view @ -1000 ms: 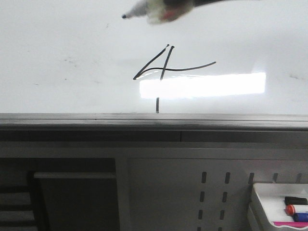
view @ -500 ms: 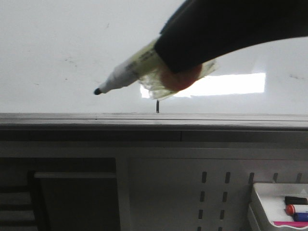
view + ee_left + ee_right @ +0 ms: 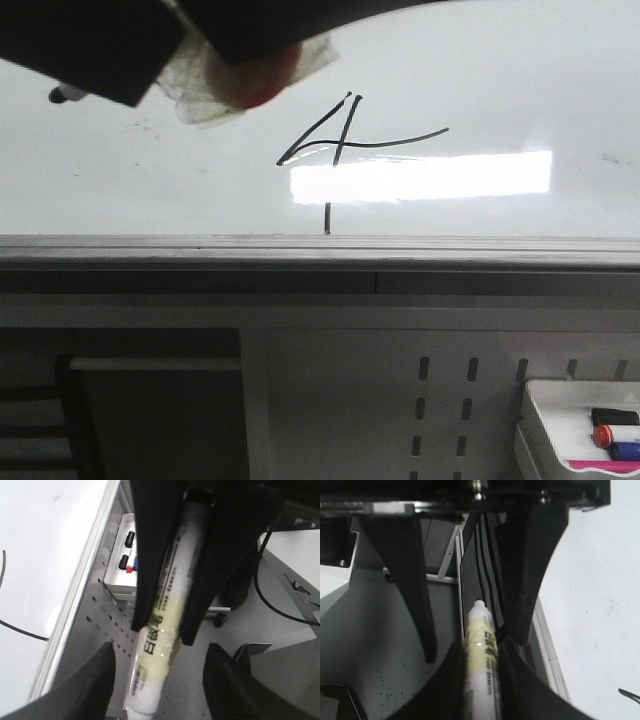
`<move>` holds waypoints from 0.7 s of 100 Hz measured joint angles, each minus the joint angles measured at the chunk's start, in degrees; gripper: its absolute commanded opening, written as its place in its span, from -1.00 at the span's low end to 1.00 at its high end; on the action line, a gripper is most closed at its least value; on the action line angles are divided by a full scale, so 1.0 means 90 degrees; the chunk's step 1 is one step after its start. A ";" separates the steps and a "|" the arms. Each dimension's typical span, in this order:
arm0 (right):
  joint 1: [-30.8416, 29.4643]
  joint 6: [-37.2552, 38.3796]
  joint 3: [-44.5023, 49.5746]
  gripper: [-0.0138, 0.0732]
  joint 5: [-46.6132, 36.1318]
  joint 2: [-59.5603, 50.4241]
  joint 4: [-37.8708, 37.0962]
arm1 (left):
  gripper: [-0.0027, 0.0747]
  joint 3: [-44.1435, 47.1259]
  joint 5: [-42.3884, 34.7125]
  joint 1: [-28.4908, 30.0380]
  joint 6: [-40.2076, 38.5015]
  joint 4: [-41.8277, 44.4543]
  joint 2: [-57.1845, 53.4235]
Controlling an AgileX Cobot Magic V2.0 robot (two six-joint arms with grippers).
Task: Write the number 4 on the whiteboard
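The number 4 point(image 3: 340, 135) stands in thin black strokes on the whiteboard point(image 3: 500, 80); glare hides part of its stem. My right gripper point(image 3: 481, 647) is shut on a white and yellow marker point(image 3: 482, 665). In the front view the marker's black tip point(image 3: 62, 95) pokes out at the upper left, off the board's strokes. My left gripper point(image 3: 160, 652) is open, with its fingers point(image 3: 85, 685) wide on either side of the marker point(image 3: 162, 645) and not touching it. In the front view a dark block point(image 3: 90, 50) at the top left hides the marker's body.
The board's grey metal edge point(image 3: 320, 250) runs across below the 4. A small white tray point(image 3: 560, 420) with several markers hangs on the perforated panel at the lower right; it also shows in the left wrist view point(image 3: 122, 580).
My right gripper has carried the marker left across the board, uncovering the 4. A dark block, probably the left gripper, has come in at the upper left over the marker.
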 measured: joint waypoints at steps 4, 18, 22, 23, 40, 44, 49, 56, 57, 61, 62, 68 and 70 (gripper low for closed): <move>0.0000 0.0000 0.0000 -0.78 0.0000 0.0000 0.0000 | -0.11 -0.0004 0.0000 0.0000 0.0000 0.0000 0.0076; 0.0000 0.0000 0.0000 -0.78 0.0000 0.0000 0.0000 | -0.52 -0.0004 -0.0014 0.0000 0.0000 -0.0009 0.0172; 0.0000 0.0000 0.0000 -0.78 0.0000 0.0000 -0.0012 | -0.64 -0.0004 -0.0024 0.0000 0.0000 -0.0009 0.0172; 0.0000 0.0000 0.0000 -0.78 0.0000 0.0000 -0.0006 | -0.69 -0.0004 -0.0024 0.0000 0.0000 -0.0009 0.0172; 0.0004 -0.0027 0.0000 -0.78 0.0110 0.0000 -0.0032 | -0.98 -0.0004 0.0085 -0.0017 0.0226 0.0093 0.0172; 0.0015 -0.0042 0.0000 -0.78 0.0110 0.0000 -0.0032 | -0.98 -0.0004 0.0099 -0.0017 0.0269 0.0093 0.0172; 0.0015 -0.0042 0.0000 -0.78 0.0110 0.0000 -0.0032 | -0.98 -0.0004 0.0099 -0.0017 0.0286 0.0093 0.0172; 0.0015 -0.0042 0.0000 -0.78 0.0122 0.0000 -0.0032 | -0.98 -0.0004 0.0109 -0.0017 0.0310 0.0093 0.0172; 0.0015 -0.0042 0.0000 -0.77 0.0122 0.0000 -0.0032 | -0.98 -0.0004 0.0109 -0.0017 0.0308 0.0093 0.0172; 0.0015 -0.0042 0.0000 -0.74 0.0122 0.0000 -0.0032 | -0.98 -0.0004 0.0109 -0.0017 0.0308 0.0097 0.0172; 0.0015 -0.0042 0.0000 -0.71 0.0122 0.0000 -0.0032 | -0.98 -0.0004 0.0109 -0.0017 0.0308 0.0097 0.0172; 0.0015 -0.0042 0.0000 -0.60 0.0122 0.0000 -0.0032 | -0.98 -0.0004 0.0109 -0.0028 0.0308 0.0139 0.0172; 0.0015 -0.0042 0.0000 -0.56 0.0122 0.0000 -0.0032 | -0.98 -0.0004 0.0109 -0.0028 0.0308 0.0146 0.0172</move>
